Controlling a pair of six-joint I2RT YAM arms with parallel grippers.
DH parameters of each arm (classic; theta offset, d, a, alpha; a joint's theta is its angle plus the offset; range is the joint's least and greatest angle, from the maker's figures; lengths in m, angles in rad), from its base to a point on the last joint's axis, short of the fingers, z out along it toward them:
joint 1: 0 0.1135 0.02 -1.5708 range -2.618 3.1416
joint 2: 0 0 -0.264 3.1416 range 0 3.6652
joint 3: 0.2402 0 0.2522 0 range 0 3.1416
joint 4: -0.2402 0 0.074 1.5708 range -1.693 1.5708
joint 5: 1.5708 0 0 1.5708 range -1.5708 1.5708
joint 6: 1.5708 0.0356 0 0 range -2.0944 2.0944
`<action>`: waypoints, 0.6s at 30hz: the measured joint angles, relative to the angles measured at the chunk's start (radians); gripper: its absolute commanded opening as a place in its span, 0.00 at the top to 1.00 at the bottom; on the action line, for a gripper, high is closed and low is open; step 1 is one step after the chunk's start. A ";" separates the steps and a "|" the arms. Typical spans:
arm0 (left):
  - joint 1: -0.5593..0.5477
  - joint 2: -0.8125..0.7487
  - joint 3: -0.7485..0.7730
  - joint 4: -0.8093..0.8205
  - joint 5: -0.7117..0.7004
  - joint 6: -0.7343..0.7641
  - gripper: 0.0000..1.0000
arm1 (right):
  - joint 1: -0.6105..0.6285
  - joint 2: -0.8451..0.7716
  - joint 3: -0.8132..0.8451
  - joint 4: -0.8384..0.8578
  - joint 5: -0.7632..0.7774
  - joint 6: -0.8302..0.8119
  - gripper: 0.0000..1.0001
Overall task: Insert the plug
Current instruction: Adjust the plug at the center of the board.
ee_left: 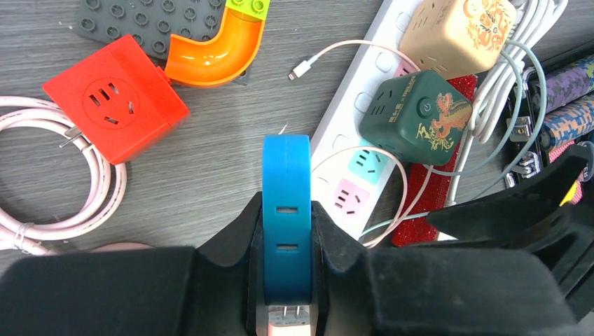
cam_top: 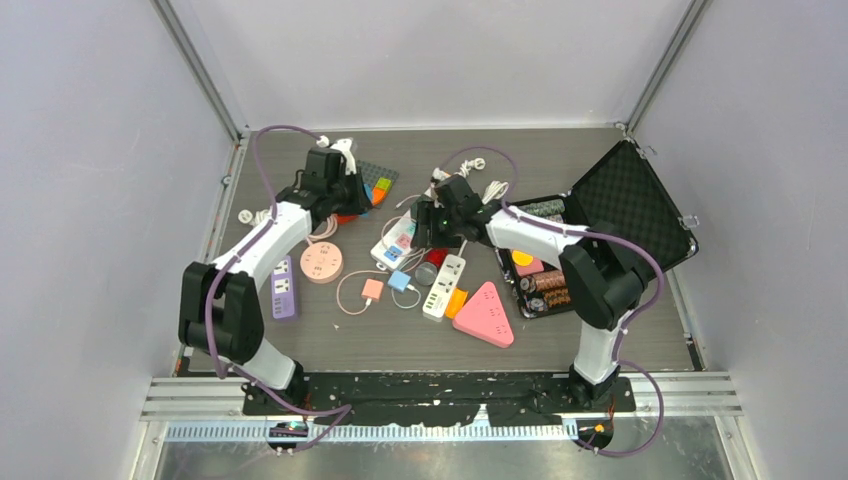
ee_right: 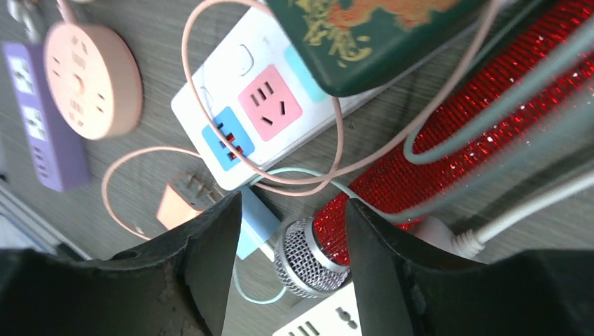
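At the far left of the bench lie a purple power strip and a round pink socket. Beyond them the left claw is pressed onto a blue adapter. It holds the adapter on edge above the bench, with two slots facing the camera and a pale pronged piece at its near end.

Below it, from the left, are a coiled pink cable, a red socket cube, a grey stud plate and an orange curved channel. To the adapter's right runs a white power strip with coloured sockets. It is crowded: a green cube sits on it, a cream cube lies further along, and thin cables loop over its pink and blue sockets.

Just right of the strip lies a red glitter microphone. The right claw hangs over it with fingers spread, the silver mesh head showing in the gap. Whether they touch it I cannot tell.

Only the left wrist view clearly shows the adapter in its grip. Only the right wrist view shows, close up, a small pink charger and a pale blue one beside the strip's end. Only the top view takes in the pink triangular socket and the open black case at the far right.
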 measured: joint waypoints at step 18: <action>0.011 -0.034 0.005 -0.045 -0.011 0.004 1.00 | 0.034 -0.011 0.005 -0.014 0.174 0.384 0.52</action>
